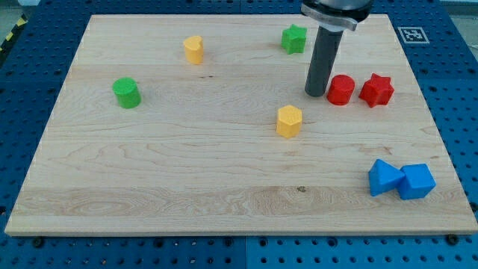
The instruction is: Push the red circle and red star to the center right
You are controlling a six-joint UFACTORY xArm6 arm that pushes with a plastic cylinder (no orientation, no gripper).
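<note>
The red circle (341,90) sits at the view's right, with the red star (376,90) just to its right, almost touching it. My tip (316,94) stands on the board just left of the red circle, very close to it or touching it. The dark rod rises from there to the view's top.
A yellow hexagon block (289,120) lies below and left of my tip. A green star (294,38) is at the top, a yellow block (194,49) at top left, a green cylinder (127,93) at left. Two blue blocks (401,179) sit at bottom right. The wooden board (187,172) ends in blue pegboard.
</note>
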